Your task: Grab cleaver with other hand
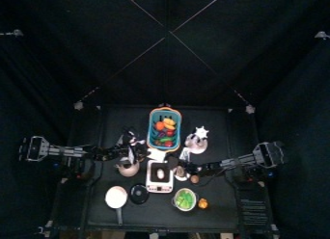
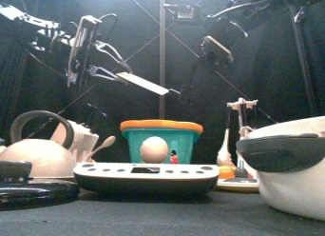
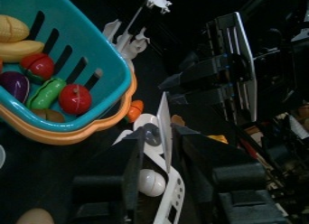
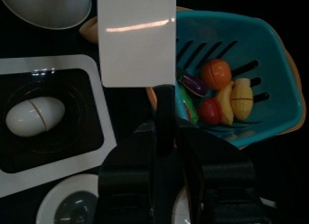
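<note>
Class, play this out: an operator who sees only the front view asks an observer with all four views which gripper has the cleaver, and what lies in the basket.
Operator: From the front I see the cleaver up in the air. Which gripper has it?
Observer: The right gripper is shut on its dark handle. The right wrist view shows the pale blade sticking out beyond the jaws.
Operator: I see only the wall of the basket. What is inside?
Observer: There is toy fruit in it. Both wrist views show red, yellow, green and purple pieces.
</note>
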